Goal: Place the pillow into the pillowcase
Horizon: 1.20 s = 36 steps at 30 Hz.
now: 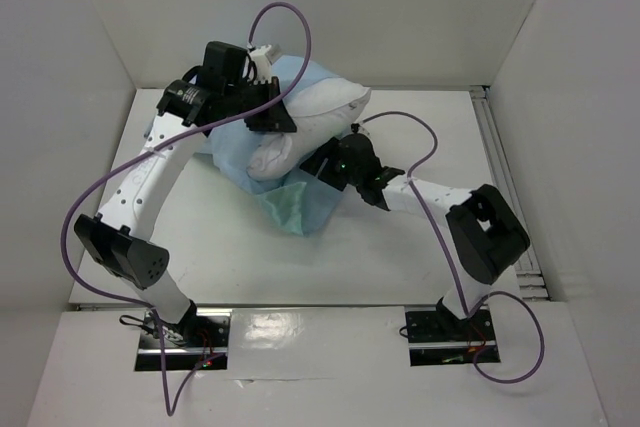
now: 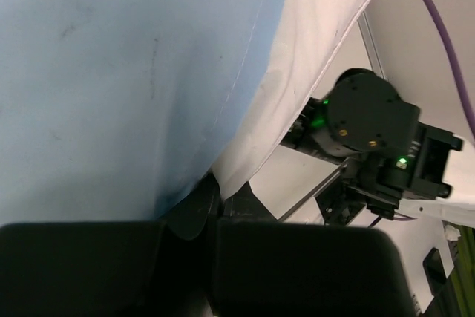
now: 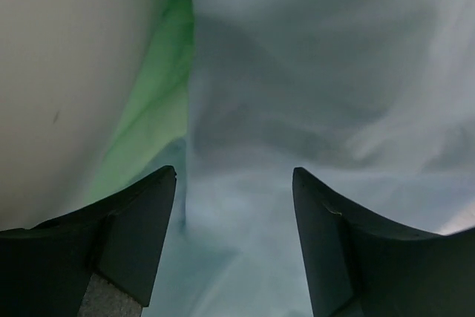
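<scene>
Both mine: left arm (image 1: 140, 182) and right arm (image 1: 435, 192) have white links, chunky black joint housings (image 1: 487, 232) and black base plates (image 1: 185, 332). A purple cable (image 1: 290, 22) loops off each. Green LEDs (image 2: 320, 118) lit. My right gripper (image 3: 234, 176) has dark, wedge-shaped fingers (image 3: 141, 228).

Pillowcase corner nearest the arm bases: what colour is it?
Sea-green, on the pillowcase corner; best in the top external view.

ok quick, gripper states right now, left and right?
Left gripper: shut on the pillowcase.
Right gripper: open, facing the pillowcase, holding nothing.
</scene>
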### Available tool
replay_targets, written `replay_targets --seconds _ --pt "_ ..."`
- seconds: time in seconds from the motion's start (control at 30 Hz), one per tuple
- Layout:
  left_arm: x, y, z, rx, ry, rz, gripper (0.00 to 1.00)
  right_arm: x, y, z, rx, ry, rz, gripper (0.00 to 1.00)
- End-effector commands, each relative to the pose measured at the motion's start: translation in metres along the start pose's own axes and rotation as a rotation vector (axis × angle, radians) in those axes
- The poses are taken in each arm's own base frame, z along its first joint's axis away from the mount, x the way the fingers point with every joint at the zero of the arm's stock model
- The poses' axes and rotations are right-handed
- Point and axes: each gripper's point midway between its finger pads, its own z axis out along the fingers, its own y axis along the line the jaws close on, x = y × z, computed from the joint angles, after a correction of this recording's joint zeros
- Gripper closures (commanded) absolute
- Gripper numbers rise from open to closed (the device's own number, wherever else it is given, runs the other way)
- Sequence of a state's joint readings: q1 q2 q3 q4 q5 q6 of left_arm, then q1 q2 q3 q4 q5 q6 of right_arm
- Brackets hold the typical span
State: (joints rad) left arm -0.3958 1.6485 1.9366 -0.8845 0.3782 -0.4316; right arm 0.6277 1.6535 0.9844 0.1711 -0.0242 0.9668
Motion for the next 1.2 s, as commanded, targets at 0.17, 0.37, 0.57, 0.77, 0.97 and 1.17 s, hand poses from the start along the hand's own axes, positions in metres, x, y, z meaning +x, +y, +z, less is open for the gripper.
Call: replay_targets --seconds 0.17,0.37,0.57,0.77,0.97,1.17 --pt "-0.030 -0.024 -0.010 0.123 -0.117 0.018 1.00 -0.025 0.052 0.028 -0.075 -0.175 0.037 0.28" --pt "-0.029 -0.031 -0.016 0.168 -0.120 0.009 1.00 -0.012 0.010 0.067 0.202 -0.248 0.038 0.49" --pt "-0.032 -0.028 -0.023 0.181 -0.138 0.011 1.00 -0.032 -0.028 0.049 0.305 -0.315 0.067 1.00" --pt "-0.028 -0.014 -0.011 0.180 -0.130 -0.024 1.00 -0.045 -0.062 -0.017 0.305 -0.334 0.102 1.00" --pt "-0.006 0.003 0.018 0.158 -0.070 -0.074 1.00 -0.057 -0.075 -0.067 0.256 -0.336 0.094 1.00" --pt "0.026 0.043 0.058 0.050 0.011 -0.125 1.00 -0.059 -0.067 -0.098 0.183 -0.360 0.072 1.00"
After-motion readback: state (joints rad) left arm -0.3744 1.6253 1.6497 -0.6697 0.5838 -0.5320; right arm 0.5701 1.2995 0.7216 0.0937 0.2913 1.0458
